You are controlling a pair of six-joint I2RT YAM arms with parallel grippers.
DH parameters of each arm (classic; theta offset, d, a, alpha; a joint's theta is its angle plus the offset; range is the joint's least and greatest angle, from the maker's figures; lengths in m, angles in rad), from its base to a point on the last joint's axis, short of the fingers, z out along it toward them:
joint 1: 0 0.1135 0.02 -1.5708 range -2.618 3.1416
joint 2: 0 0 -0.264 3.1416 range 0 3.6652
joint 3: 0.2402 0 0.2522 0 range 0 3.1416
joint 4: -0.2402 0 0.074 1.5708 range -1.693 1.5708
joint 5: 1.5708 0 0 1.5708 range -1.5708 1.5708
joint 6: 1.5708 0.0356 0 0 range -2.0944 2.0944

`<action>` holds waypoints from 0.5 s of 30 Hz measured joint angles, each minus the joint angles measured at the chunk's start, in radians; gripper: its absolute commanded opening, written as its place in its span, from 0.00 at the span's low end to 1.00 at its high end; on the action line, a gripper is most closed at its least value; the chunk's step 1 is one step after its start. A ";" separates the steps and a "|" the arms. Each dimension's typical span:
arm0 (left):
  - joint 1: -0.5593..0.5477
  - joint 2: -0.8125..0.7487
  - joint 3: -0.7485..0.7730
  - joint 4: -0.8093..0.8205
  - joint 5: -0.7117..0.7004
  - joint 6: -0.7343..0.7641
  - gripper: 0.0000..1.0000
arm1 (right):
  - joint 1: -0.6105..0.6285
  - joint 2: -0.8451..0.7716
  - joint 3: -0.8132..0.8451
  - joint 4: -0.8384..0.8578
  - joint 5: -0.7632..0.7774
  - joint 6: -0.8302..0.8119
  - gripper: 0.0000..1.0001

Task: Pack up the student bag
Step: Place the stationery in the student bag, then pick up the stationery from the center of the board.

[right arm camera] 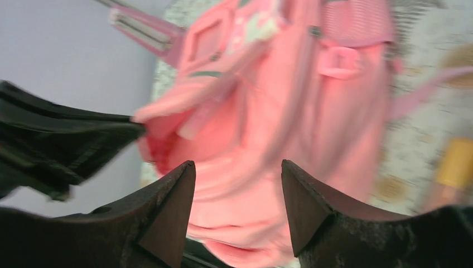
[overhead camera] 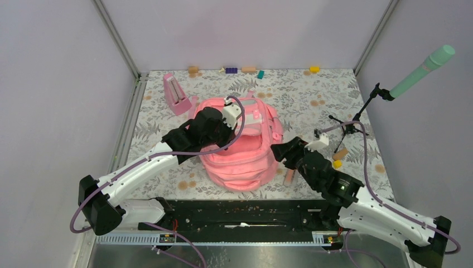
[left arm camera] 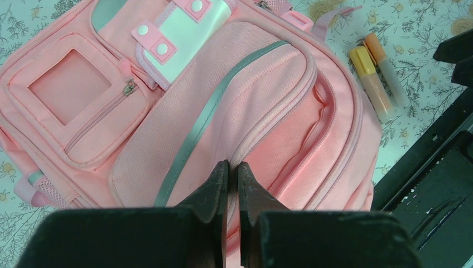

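Note:
The pink student bag (overhead camera: 245, 162) lies front-up in the middle of the table. It fills the left wrist view (left arm camera: 184, 95) and shows blurred in the right wrist view (right arm camera: 290, 111). My left gripper (overhead camera: 211, 131) is over the bag's left side. Its jaws (left arm camera: 232, 167) are shut, pinching the bag's fabric at a zip seam. In the right wrist view the left gripper (right arm camera: 67, 145) holds a flap out from the bag. My right gripper (overhead camera: 279, 152) is open and empty (right arm camera: 237, 170), just off the bag's right side.
Two highlighters, yellow (left arm camera: 369, 81) and orange (left arm camera: 386, 70), lie on the table beside the bag. A small pink triangular stand (overhead camera: 177, 95) sits at the back left. A microphone stand with a green mic (overhead camera: 424, 70) is at right. Small blocks (overhead camera: 240, 70) line the far edge.

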 measured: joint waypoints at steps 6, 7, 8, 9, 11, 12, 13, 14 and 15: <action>0.002 0.000 0.000 0.000 0.000 0.000 0.00 | -0.048 -0.174 -0.066 -0.327 0.043 0.011 0.63; 0.002 0.000 0.000 0.000 0.000 0.000 0.00 | -0.071 -0.193 -0.074 -0.370 0.042 0.017 0.63; 0.002 0.000 0.000 0.000 0.000 0.000 0.00 | -0.091 -0.202 -0.081 -0.397 0.040 0.020 0.62; 0.002 0.000 0.000 0.000 0.000 0.000 0.00 | -0.124 -0.206 -0.093 -0.429 0.024 0.026 0.59; 0.002 0.000 0.000 0.000 0.001 0.000 0.00 | -0.180 -0.195 -0.119 -0.461 -0.011 0.034 0.57; 0.002 0.000 0.000 0.000 0.001 0.000 0.00 | -0.208 -0.179 -0.134 -0.479 -0.030 0.038 0.56; 0.002 0.000 0.000 0.000 0.001 0.000 0.00 | -0.229 -0.153 -0.147 -0.494 -0.046 0.043 0.56; 0.002 0.000 0.000 0.000 0.001 0.000 0.00 | -0.240 -0.129 -0.155 -0.506 -0.059 0.046 0.56; 0.002 0.000 0.000 0.000 0.001 0.000 0.00 | -0.246 -0.101 -0.161 -0.518 -0.067 0.047 0.56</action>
